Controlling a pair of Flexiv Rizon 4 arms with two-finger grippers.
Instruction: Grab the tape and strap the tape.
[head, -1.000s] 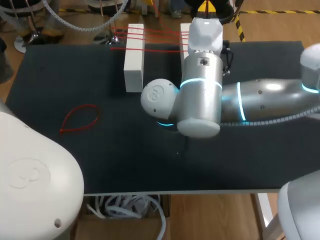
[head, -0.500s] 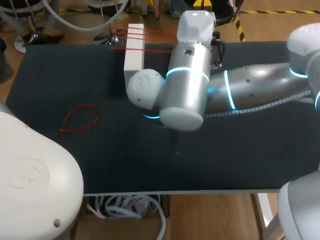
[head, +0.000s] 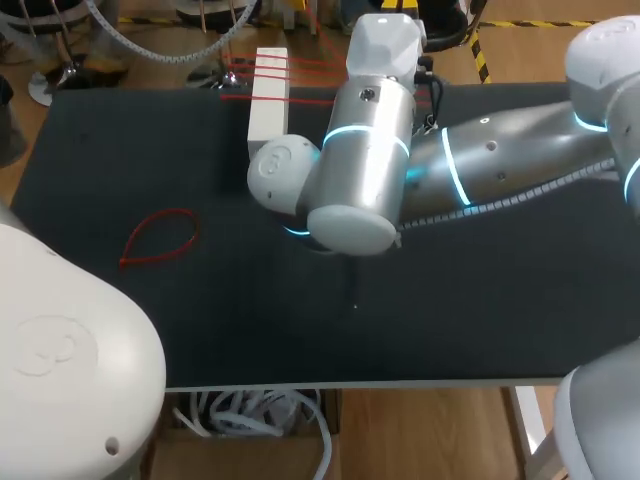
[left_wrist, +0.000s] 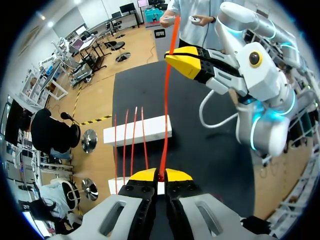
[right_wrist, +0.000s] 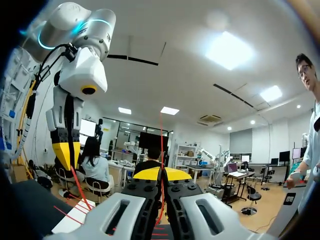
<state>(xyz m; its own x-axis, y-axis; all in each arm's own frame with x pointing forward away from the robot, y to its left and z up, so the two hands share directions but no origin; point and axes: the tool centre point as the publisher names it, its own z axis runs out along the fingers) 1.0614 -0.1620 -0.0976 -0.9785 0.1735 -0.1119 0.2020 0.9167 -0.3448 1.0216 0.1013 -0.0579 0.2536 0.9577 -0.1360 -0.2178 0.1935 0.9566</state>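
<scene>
We hold the red tape (left_wrist: 166, 110) slack between us, left hand (left_wrist: 161, 175) and right hand (right_wrist: 161, 174) each clamped on an end. Strapping step, we judge: next, bring its two ends together to close it into a loop.

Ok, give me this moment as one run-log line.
left gripper: shut on red strap | right gripper: shut on same strap | strap: sagging between them | red loop: on table

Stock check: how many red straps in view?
6. Four strung straps across the white blocks; one slack strap between left end effector and right end effector; one looped strap on the table. Right arm may hide more.
</scene>
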